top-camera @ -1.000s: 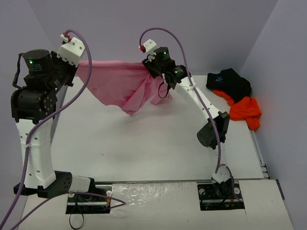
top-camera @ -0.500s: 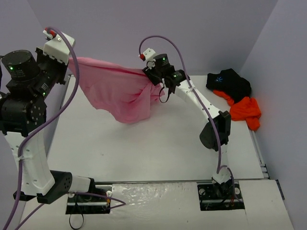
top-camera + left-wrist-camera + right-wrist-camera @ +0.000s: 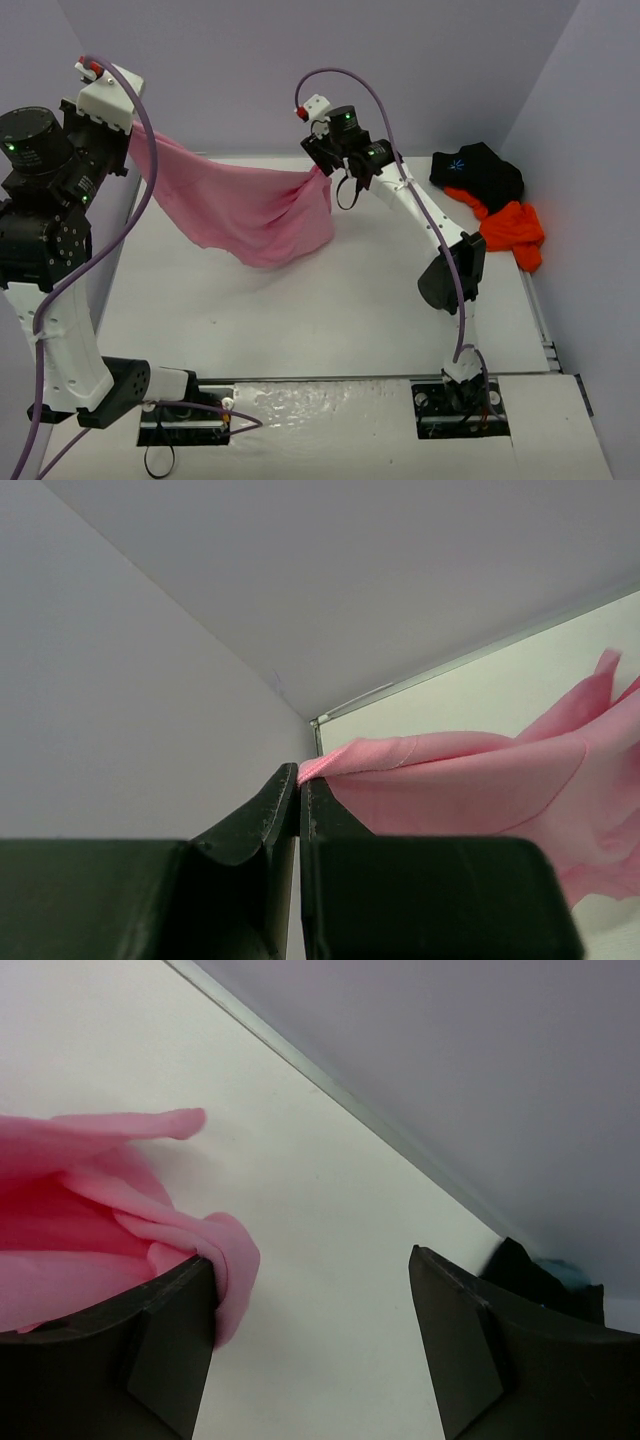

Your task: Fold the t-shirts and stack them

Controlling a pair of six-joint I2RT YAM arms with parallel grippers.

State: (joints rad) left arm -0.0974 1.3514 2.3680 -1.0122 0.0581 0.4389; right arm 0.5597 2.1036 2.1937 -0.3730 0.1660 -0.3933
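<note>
the pink t-shirt (image 3: 250, 210) is held up in the air over the far left part of the table (image 3: 330, 310) and is slung like a hammock between the two arms. its lowest fold sags towards the surface, and whether it touches the table cannot be told. one end is pinched by the left gripper (image 3: 299, 780), which is raised high beside the left wall (image 3: 120, 700). its fingers are pressed together on a folded hem right at their tips.

the other end is gathered at the right gripper (image 3: 312, 1260), whose jaws are seen spread wide apart. nothing is clamped between them. a bunched fold of pink cloth is draped over and against one finger (image 3: 175, 1345) only, the one on the left of the wrist view.

the black t-shirt (image 3: 480, 172) is crumpled in the far right corner of the table, with its light-blue starburst print (image 3: 458, 166) turned upward. the orange t-shirt (image 3: 512, 232) is heaped just in front of it, touching its near edge. both are well apart from the pink one. a dark edge of the black shirt is also seen past the other finger in the right wrist view.
</note>
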